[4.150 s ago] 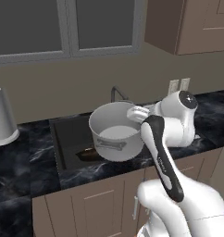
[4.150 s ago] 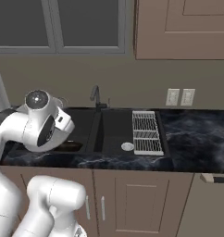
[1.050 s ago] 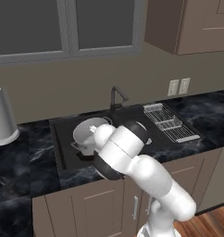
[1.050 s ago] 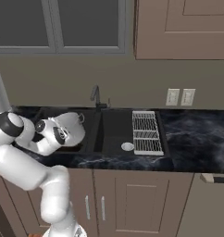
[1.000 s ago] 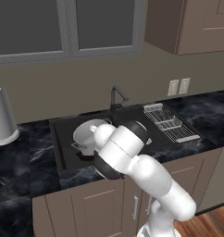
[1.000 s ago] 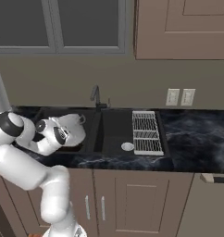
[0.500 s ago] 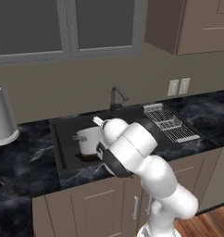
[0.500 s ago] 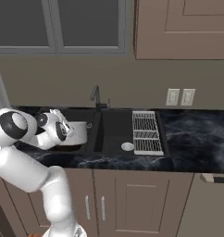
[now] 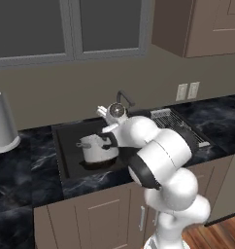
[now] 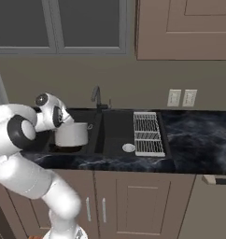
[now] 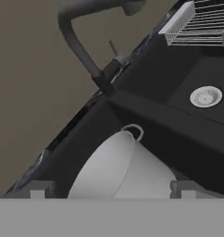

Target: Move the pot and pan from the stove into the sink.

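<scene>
two fingers [image 11: 111, 190] spread wide, straddling pot [image 11: 123, 169] in sink [image 11: 178, 83]

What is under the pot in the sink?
The pot sits in the sink on something dark and flat, possibly the pan; the pot covers most of it.

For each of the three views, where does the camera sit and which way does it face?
Left base view: behind the arm on its left, facing the sink and wall; the arm rises at lower right.
Right base view: behind on its right, facing the same counter; the arm rises at lower left.
Hand view: on the hand, looking along the open gripper at the pot.
All three share the pot, faucet and dish rack.
</scene>
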